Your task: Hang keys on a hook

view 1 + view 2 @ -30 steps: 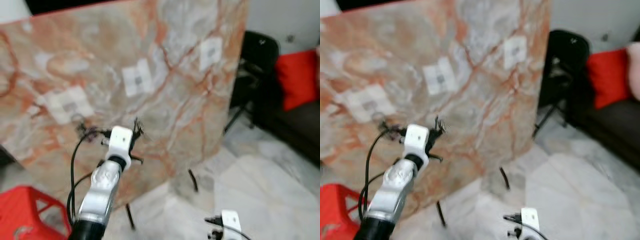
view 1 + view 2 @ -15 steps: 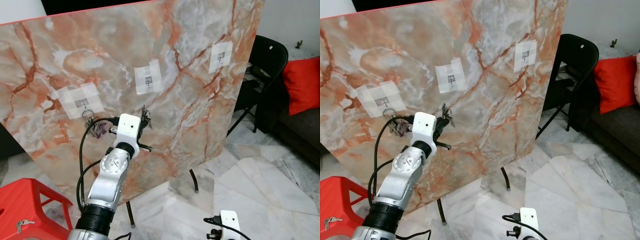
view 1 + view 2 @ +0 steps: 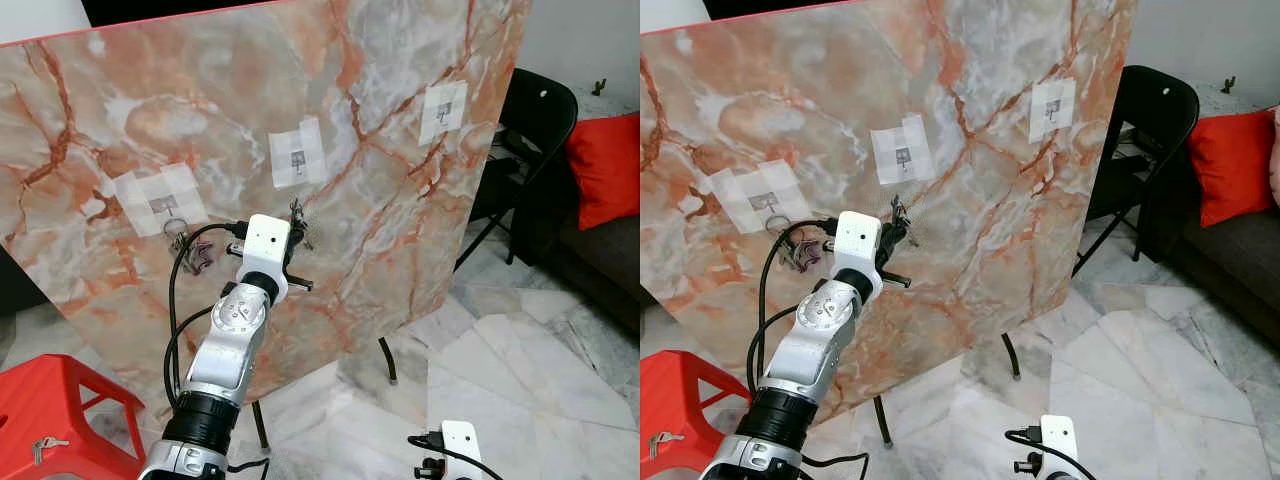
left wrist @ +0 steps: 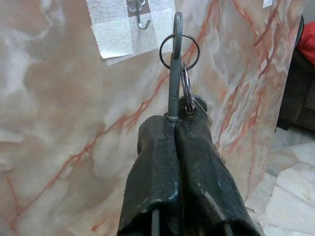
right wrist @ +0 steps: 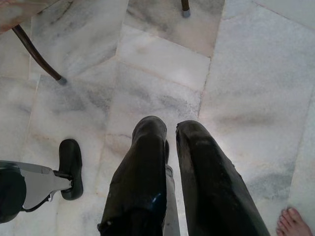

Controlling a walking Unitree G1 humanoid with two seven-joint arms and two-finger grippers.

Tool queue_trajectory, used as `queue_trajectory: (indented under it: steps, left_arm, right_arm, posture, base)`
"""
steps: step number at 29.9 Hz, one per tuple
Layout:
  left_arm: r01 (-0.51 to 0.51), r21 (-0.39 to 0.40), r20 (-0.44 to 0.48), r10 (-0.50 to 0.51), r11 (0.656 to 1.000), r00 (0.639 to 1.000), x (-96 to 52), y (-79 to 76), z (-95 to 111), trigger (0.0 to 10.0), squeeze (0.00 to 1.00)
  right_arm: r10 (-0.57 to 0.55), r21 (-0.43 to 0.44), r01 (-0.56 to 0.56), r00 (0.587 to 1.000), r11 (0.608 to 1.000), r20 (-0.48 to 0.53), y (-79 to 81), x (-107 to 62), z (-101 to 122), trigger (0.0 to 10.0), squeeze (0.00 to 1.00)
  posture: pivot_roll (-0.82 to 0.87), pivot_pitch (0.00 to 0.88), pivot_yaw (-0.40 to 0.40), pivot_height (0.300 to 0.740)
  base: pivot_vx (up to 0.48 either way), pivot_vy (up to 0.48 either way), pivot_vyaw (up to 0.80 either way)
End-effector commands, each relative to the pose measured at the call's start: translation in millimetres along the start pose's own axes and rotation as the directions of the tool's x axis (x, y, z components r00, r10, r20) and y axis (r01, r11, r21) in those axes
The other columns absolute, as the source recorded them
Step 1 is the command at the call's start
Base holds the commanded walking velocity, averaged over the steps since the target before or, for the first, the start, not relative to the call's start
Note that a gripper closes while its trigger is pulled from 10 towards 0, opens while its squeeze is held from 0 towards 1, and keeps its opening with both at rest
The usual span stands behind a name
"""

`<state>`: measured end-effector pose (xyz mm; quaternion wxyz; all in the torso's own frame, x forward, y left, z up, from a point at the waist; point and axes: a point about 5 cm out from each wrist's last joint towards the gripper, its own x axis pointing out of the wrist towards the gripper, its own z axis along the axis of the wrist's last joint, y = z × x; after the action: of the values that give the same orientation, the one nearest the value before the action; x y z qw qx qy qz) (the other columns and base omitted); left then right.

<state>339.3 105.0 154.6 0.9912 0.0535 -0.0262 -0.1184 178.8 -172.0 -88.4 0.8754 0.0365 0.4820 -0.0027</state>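
A marble board (image 3: pixel 380 200) stands tilted before me, with three small metal hooks on white tape patches. My left gripper (image 3: pixel 293 226) is raised against the board just below the middle hook (image 3: pixel 297 158), shut on a bunch of keys (image 3: pixel 298 216). In the left wrist view the key ring (image 4: pixel 179 47) stands up from the closed fingertips (image 4: pixel 162 129), a little below and beside the middle hook (image 4: pixel 140 14). Another bunch of keys (image 3: pixel 190 250) hangs from the left hook (image 3: pixel 163 205). The right hook (image 3: pixel 441 112) is bare. My right gripper (image 5: pixel 171 132) hangs low over the floor, slightly open and holding nothing.
A red stool (image 3: pixel 60 410) with a small key on it stands at lower left. A black folding chair (image 3: pixel 525 150) and a dark sofa with a red cushion (image 3: pixel 605 165) are to the right. Thin black legs (image 3: pixel 385 360) hold the board. A person's toes (image 5: pixel 290 221) rest on the floor.
The view was blurred a second ago and is now steady. My left gripper has carried the keys right and slightly up, closer under the middle hook.
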Motion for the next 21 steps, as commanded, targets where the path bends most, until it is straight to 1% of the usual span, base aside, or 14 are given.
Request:
queue_trajectory:
  steps: [1,9,12,15,20,21]
  left_arm:
    - [-0.005,-0.003,0.021,0.005,1.000,1.000,4.4,-0.4,6,10.0,0.00]
    - [-0.022,-0.015,0.016,0.023,1.000,1.000,3.8,2.2,2,10.0,0.00]
    - [-0.015,0.014,-0.009,0.015,1.000,1.000,1.0,2.2,-7,10.0,0.00]
    - [-0.027,0.008,-0.023,0.027,1.000,0.999,-1.4,5.2,-13,10.0,0.00]
    - [-0.025,0.008,-0.015,0.025,1.000,1.000,-1.7,4.9,-13,10.0,0.00]
    - [-0.036,0.006,-0.014,0.036,0.999,0.999,-0.9,5.3,-12,10.0,0.00]
  right_arm:
    - [0.005,0.000,-0.005,1.000,1.000,-0.006,0.8,0.3,1,10.0,0.00]
    - [0.006,-0.004,-0.006,1.000,1.000,-0.008,1.0,0.2,0,10.0,0.00]
    - [0.006,-0.004,-0.007,1.000,1.000,-0.010,1.2,0.1,-1,10.0,0.00]
    - [0.008,-0.005,-0.008,1.000,1.000,-0.010,1.4,0.1,-1,10.0,0.00]
    - [0.006,-0.006,-0.006,1.000,1.000,-0.011,1.1,0.1,-1,10.0,0.00]
    - [0.005,-0.006,-0.005,1.000,1.000,-0.012,1.1,0.1,-1,10.0,0.00]
  posture:
    - [0.00,0.000,0.000,0.740]
    - [0.00,0.000,0.003,0.740]
    - [-0.01,0.000,0.007,0.740]
    - [-0.01,0.000,0.008,0.740]
    - [0.00,0.000,0.007,0.740]
    - [-0.01,0.000,0.006,0.740]
  base:
    - [0.000,0.000,0.00]
    - [0.000,0.000,0.00]
    - [0.000,0.000,0.00]
    - [0.000,0.000,0.00]
    - [0.000,0.000,0.00]
    - [0.251,0.000,0.00]
